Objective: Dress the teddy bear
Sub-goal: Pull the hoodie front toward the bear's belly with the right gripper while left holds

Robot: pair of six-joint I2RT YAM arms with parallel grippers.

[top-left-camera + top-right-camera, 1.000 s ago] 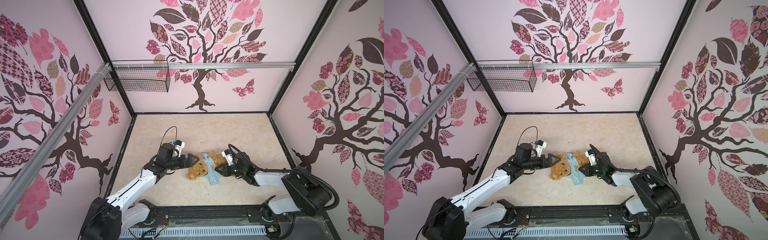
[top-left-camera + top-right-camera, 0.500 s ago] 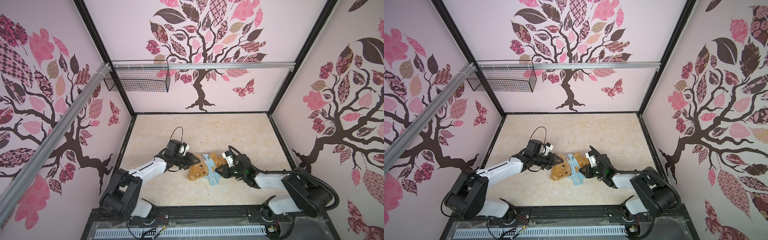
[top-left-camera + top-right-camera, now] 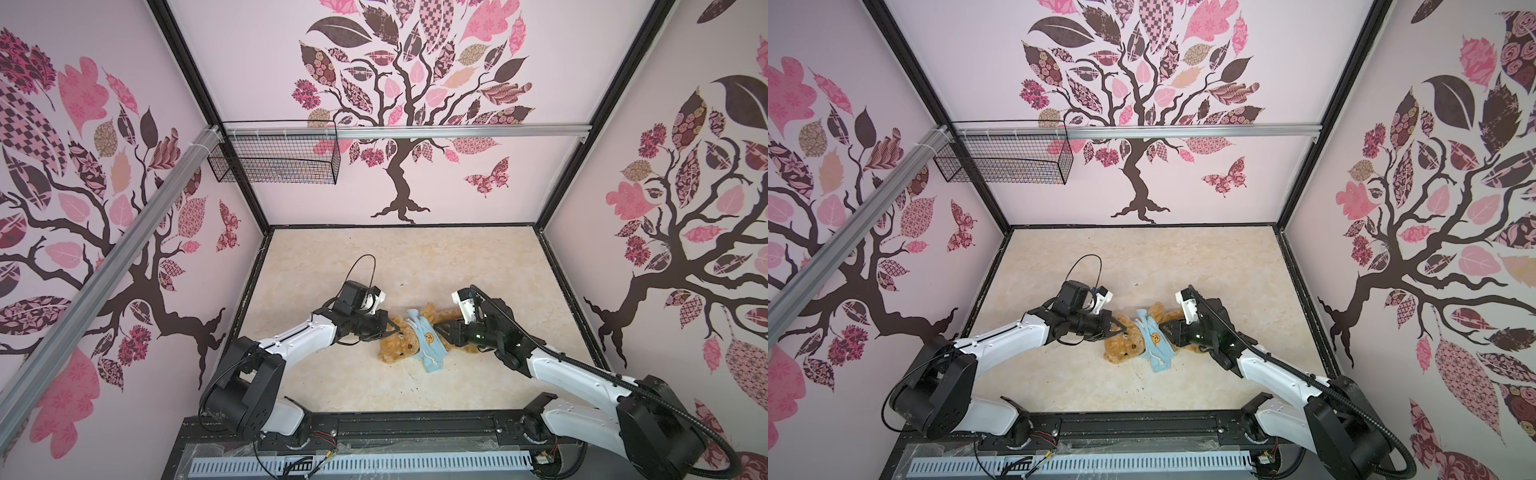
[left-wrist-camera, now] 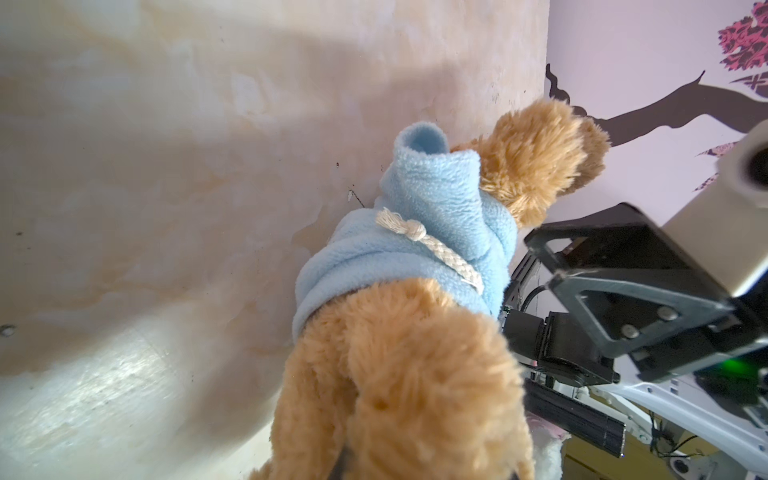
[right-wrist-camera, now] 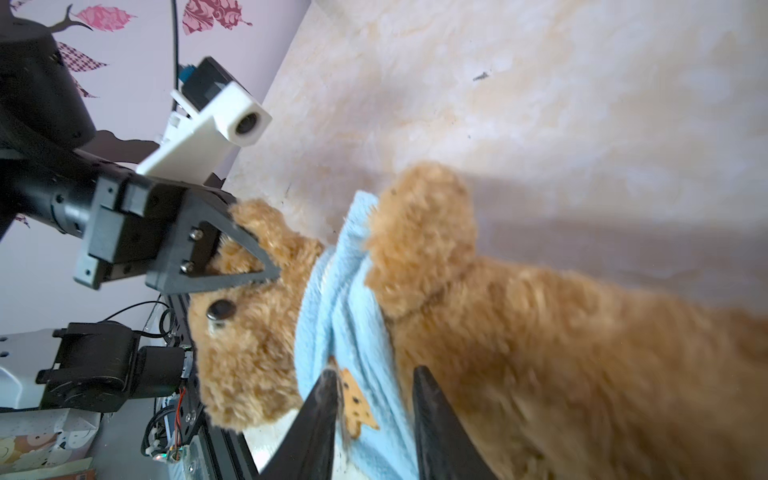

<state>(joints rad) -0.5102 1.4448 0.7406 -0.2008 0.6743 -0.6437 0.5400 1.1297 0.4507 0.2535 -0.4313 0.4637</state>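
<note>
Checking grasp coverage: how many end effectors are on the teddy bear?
2: the left end effector is clamped on the teddy bear at an ear; the right end effector straddles the blue hoodie on its chest, jaws apart.

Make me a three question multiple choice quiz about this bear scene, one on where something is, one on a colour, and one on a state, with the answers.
1. Where does the teddy bear lie?
A. Between the left hand and the right hand.
B. In the far left corner.
C. Against the right wall.

2. What colour is the hoodie?
A. Red.
B. Light blue.
C. Green.

3. What is the left hand doing?
A. Hanging open above the bear.
B. Shut on the bear's ear.
C. Parked away from the bear.

Answers:
1 A, both top views show it lying in the middle between them.
2 B, the fleece bunched at its neck is pale blue.
3 B, the right wrist view shows its jaws clamped on the ear.
</note>
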